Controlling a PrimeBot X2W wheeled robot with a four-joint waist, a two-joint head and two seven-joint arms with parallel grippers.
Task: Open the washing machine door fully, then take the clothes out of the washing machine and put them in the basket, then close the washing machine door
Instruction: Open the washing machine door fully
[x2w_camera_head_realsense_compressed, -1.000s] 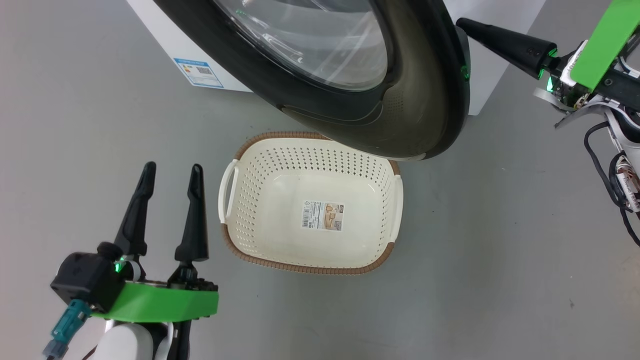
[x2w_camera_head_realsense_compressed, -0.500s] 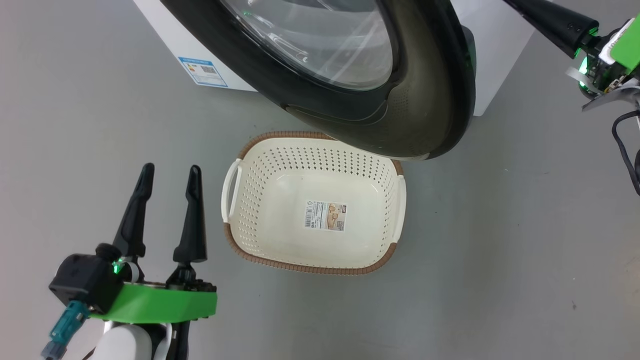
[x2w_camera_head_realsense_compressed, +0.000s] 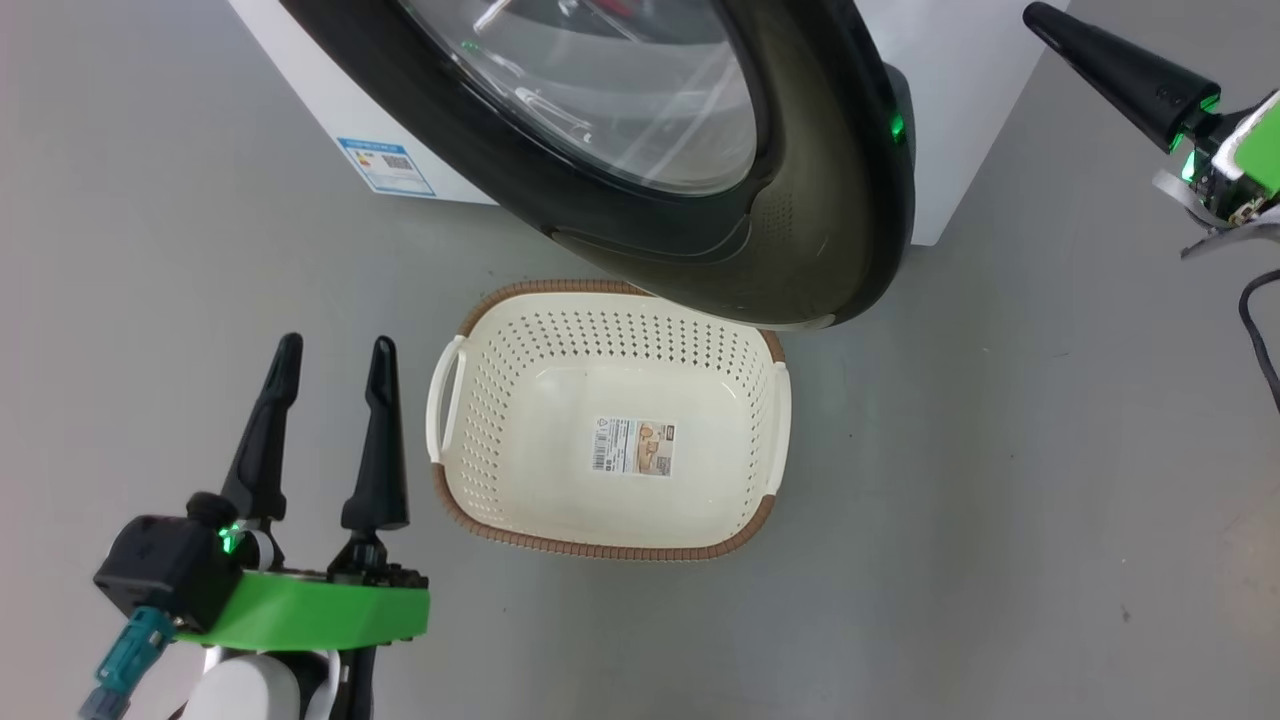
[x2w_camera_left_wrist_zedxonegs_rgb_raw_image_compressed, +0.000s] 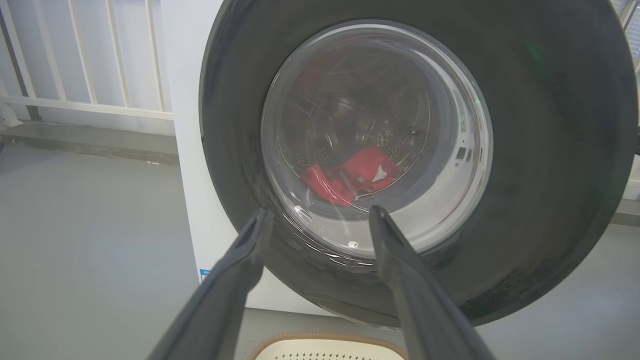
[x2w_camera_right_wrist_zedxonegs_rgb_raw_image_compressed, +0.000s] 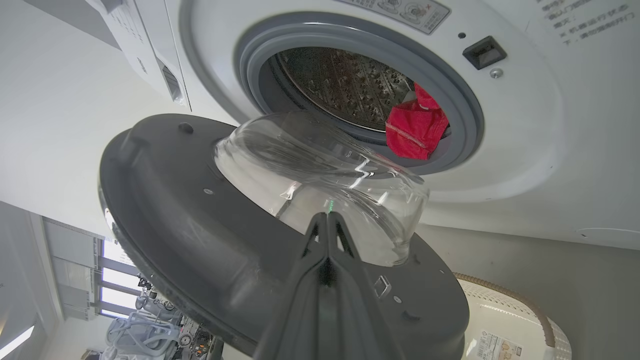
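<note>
The washing machine door (x2w_camera_head_realsense_compressed: 820, 200), a black rim around a bulging glass bowl, stands swung out from the white washing machine (x2w_camera_head_realsense_compressed: 960, 120), and its lower edge overhangs the far rim of the basket (x2w_camera_head_realsense_compressed: 500, 420). Red clothes (x2w_camera_right_wrist_zedxonegs_rgb_raw_image_compressed: 415, 127) lie in the steel drum, and the left wrist view shows them as clothes (x2w_camera_left_wrist_zedxonegs_rgb_raw_image_compressed: 355, 175) through the door glass. My left gripper (x2w_camera_head_realsense_compressed: 336, 342) is open and empty, low at the left beside the basket, pointing at the door (x2w_camera_left_wrist_zedxonegs_rgb_raw_image_compressed: 550, 150). My right gripper (x2w_camera_head_realsense_compressed: 1040, 15) is shut and empty, to the right of the door's edge and apart from it. In the right wrist view this gripper (x2w_camera_right_wrist_zedxonegs_rgb_raw_image_compressed: 327, 216) points at the door's inner side (x2w_camera_right_wrist_zedxonegs_rgb_raw_image_compressed: 200, 240).
The basket holds only a paper label (x2w_camera_head_realsense_compressed: 633, 446) and sits on grey floor in front of the machine. A blue energy label (x2w_camera_head_realsense_compressed: 385, 165) marks the machine's front. White railings (x2w_camera_left_wrist_zedxonegs_rgb_raw_image_compressed: 75, 55) stand behind the machine's left side. Open floor lies left and right of the basket.
My right gripper has drawn away from the door's right edge, up and to the right. The head camera has shifted slightly. The left arm has stayed put.
</note>
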